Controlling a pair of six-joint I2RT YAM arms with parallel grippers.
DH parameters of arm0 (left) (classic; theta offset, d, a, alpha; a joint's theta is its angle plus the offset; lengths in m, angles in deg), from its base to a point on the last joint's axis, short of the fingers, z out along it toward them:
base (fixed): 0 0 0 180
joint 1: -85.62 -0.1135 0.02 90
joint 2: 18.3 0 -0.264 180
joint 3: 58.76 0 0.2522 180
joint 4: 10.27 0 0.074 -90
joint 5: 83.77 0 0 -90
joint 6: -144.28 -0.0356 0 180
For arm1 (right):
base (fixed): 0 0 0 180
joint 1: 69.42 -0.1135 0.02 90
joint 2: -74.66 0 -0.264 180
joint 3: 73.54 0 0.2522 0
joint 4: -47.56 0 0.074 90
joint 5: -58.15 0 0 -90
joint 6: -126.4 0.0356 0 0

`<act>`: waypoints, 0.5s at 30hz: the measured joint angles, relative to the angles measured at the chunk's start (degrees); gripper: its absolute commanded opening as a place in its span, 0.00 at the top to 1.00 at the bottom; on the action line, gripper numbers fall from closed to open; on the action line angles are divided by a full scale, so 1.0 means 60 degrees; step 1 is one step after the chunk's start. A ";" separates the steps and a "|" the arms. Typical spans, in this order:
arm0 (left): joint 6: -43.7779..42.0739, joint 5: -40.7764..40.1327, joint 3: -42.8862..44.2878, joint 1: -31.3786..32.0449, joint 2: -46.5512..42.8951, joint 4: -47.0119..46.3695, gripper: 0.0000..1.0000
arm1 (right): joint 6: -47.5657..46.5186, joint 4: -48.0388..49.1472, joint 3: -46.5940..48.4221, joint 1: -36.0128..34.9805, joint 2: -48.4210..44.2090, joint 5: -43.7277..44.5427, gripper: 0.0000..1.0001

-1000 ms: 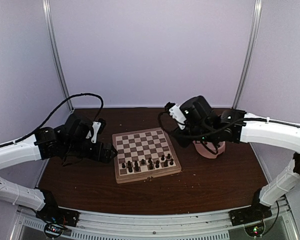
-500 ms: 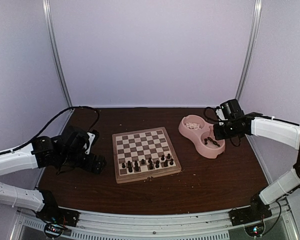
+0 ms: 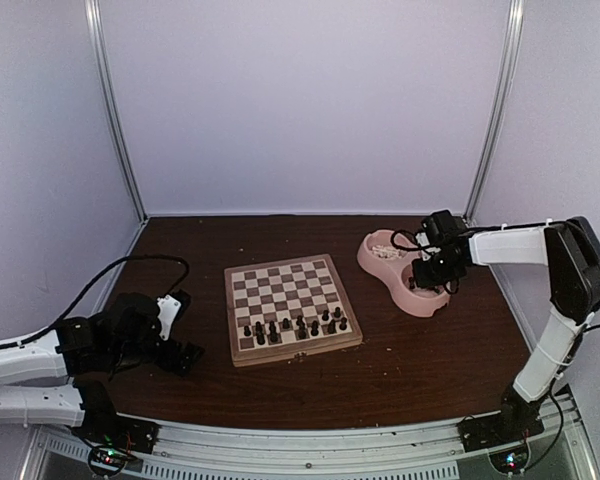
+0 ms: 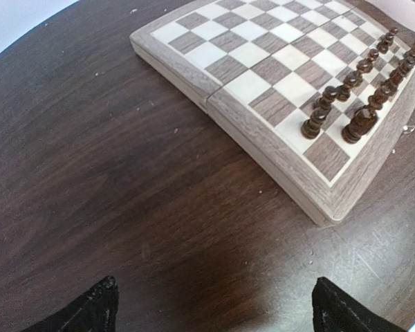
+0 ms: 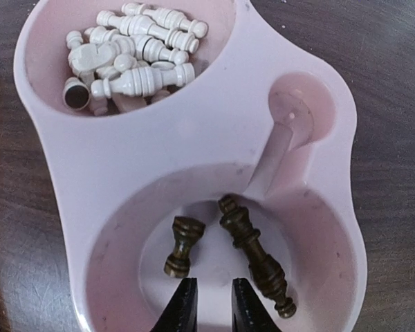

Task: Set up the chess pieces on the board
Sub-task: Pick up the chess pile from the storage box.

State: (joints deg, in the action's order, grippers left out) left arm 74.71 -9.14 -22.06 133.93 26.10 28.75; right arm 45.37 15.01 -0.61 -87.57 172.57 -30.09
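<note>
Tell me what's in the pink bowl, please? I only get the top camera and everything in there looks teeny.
Observer: The right wrist camera shows white pieces piled in one cup of the pink bowl.
Operator: What about the other cup?
Observer: It holds dark pieces lying on their sides, at least two.
Operator: Does the right gripper have one?
Observer: No. The right gripper hangs just above them, its fingers nearly together with nothing between.
</note>
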 measured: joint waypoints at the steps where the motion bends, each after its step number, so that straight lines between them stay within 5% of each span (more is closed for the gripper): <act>1: -0.0040 0.0058 -0.0073 0.0000 -0.0153 -0.0080 0.02 | -0.0004 0.0004 0.0175 0.0018 0.0193 -0.0011 0.78; 15: -0.0186 0.0463 -0.0896 0.0000 -0.1286 -0.0790 0.02 | 0.0029 -0.0707 0.1880 0.0146 0.1650 0.0113 0.76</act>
State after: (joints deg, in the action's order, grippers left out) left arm 73.59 -6.37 -27.44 133.93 18.38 24.01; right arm 45.54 10.77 10.67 -86.70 182.47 -29.41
